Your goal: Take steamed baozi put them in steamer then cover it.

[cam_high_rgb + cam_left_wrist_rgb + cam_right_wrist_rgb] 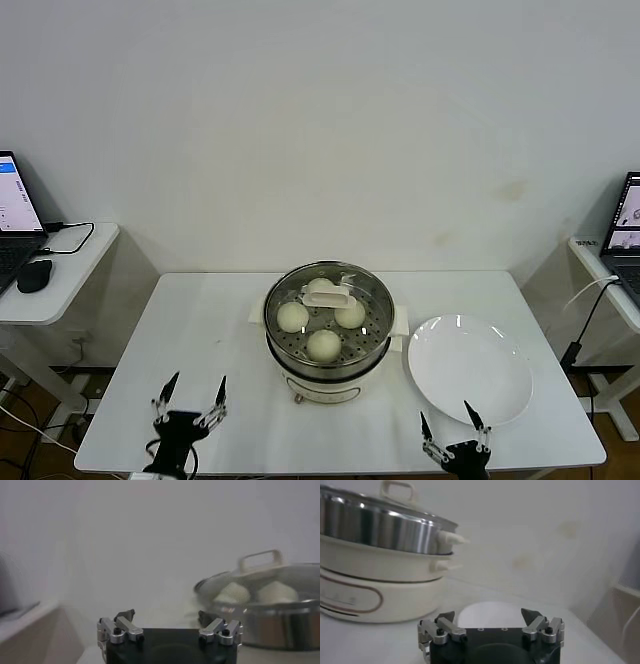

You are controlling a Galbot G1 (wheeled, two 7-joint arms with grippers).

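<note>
**four buns under glass, both hands open at the table's near edge**

the steamer (328,350) stands at the middle of the white table (200,340), its shiny steel pot seated on a cream-white base with side handles. the cover (327,296), a clear glass lid with a metal rim and a cream-white bar handle, sits on the steamer's rim. through the glass the steamed baozi (323,344) show on the perforated tray: four round pale buns, one towards the robot, one on each side, and one at the back partly behind the handle.

just to the right of the steamer lies a flat white plate (470,370) with nothing on it, close to the base's handle but apart from it.

the left hand (189,399) hovers well above the near left part of the table, fingers spread wide and holding nothing, well apart from the steamer. the right hand (455,428) sits at the near right edge, just beside the plate's near rim, also spread open and holding nothing.

side tables at either edge carry laptops; a black mouse (33,276) lies on the left one.
</note>
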